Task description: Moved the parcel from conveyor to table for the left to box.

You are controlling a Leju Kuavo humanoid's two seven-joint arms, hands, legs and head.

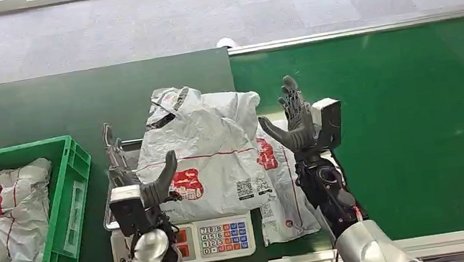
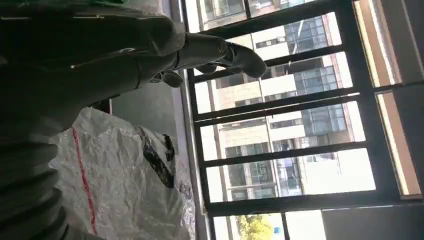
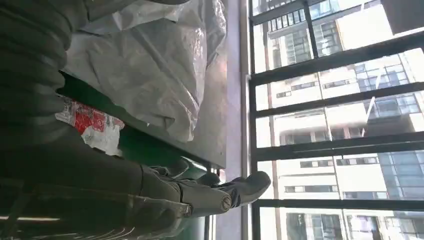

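While the white parcel (image 1: 208, 151) lies on the scale (image 1: 193, 240) at the near edge of the dark surface (image 1: 43, 105), both hands stand raised on either side of it. The left hand (image 1: 137, 177) is just beside its left edge, fingers (image 1: 111, 147) spread and empty. The right hand (image 1: 292, 119) is likewise spread, holding nothing, by the green conveyor (image 1: 417, 120). A green crate (image 1: 66, 207) holds more parcels.

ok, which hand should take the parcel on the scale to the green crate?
Left, probably. The left hand sits at the crate-side edge of the big parcel on the scale, next to the green crate. The right hand is raised on the parcel's far side, over the conveyor.
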